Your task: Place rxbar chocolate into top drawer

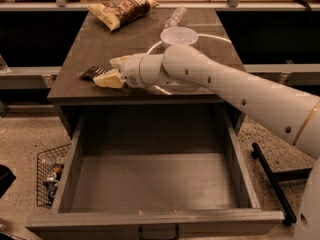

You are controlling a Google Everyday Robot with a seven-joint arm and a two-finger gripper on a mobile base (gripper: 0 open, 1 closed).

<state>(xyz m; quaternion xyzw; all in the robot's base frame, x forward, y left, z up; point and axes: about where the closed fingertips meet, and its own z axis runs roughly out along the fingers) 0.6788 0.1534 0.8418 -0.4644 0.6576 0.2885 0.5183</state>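
Note:
The rxbar chocolate, a small black bar, lies flat near the front left edge of the tabletop. My gripper reaches in from the right just above the table, its pale fingers spread apart at the bar's right end. The lower finger lies against the bar; the bar rests on the table. The top drawer is pulled wide open below the table's front edge; its flat grey bottom is bare. Its small black handle shows at the bottom edge.
A crinkled yellow-and-brown chip bag lies at the table's back left. A white bowl and a clear bottle lie behind my arm. A wire basket sits on the floor left of the drawer, a black bar on the right.

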